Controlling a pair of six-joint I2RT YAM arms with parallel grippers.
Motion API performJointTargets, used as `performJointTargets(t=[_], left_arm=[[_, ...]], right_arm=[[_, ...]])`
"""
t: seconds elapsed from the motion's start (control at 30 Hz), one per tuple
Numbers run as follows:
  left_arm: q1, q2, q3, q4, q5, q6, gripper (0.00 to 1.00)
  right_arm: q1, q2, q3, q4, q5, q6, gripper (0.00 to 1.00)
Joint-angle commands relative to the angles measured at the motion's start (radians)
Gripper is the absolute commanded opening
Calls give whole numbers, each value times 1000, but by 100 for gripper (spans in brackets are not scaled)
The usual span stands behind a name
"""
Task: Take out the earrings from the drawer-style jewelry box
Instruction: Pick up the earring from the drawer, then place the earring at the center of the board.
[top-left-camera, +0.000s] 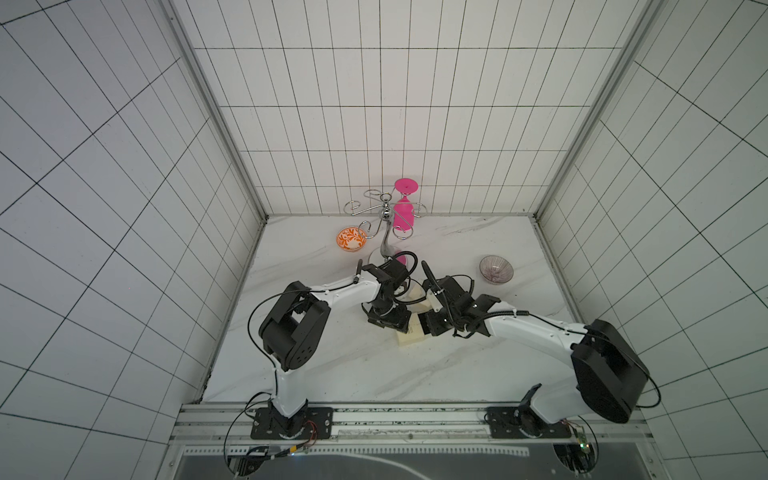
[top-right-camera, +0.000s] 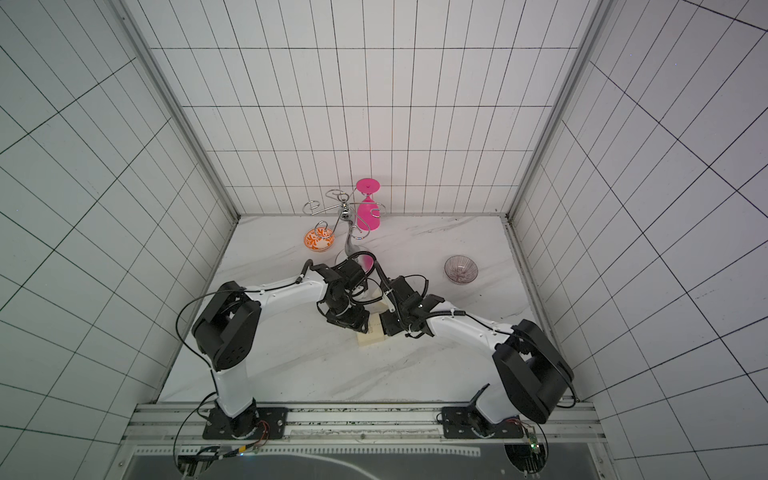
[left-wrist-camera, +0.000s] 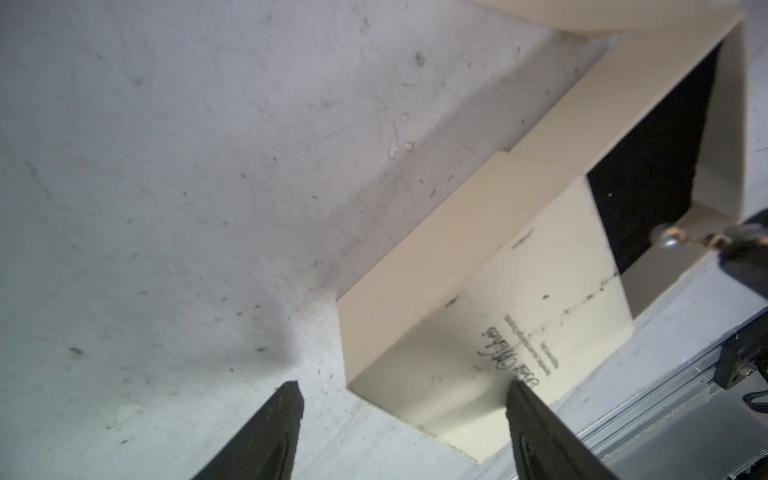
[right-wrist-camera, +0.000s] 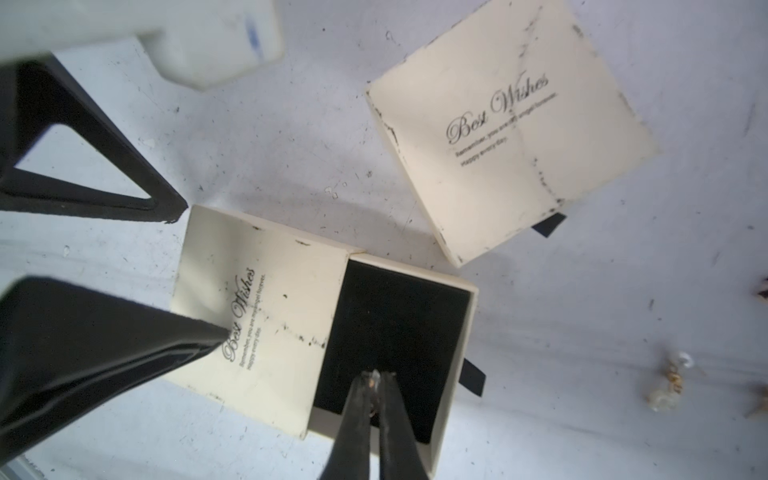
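The cream drawer-style jewelry box (right-wrist-camera: 266, 299) lies on the marble table with its black-lined drawer (right-wrist-camera: 399, 324) pulled out. My right gripper (right-wrist-camera: 377, 374) hangs over the drawer, shut on one small silvery earring (right-wrist-camera: 375, 381); the left wrist view also shows this earring (left-wrist-camera: 665, 241). Other earrings (right-wrist-camera: 671, 384) lie loose on the table beside the box. My left gripper (left-wrist-camera: 405, 399) is open and straddles the sleeve's corner, with one fingertip (right-wrist-camera: 222, 332) on the printed lid. In both top views the arms hide most of the box (top-left-camera: 411, 334).
A second, closed cream box (right-wrist-camera: 511, 137) with a black tab lies just beyond the open one. Farther back stand a purple glass bowl (top-left-camera: 496, 270), an orange patterned bowl (top-left-camera: 351, 240) and a wire rack holding a pink glass (top-left-camera: 405, 208).
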Motion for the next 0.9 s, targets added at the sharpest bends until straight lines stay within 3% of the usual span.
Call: performJointTargets(t=[0.0,0.4,0.87], left_arm=[[-8,44,-10,29,-53,6,77],[-11,44,-9,29,-52,10,77],[-25,42,-4,29,-54,11,77]], right_arm=[[-41,-38,97,-28,-13,5,5],[-286,-26,36,-29,-15,46,3],[-338,78,4,10,13,107,6]])
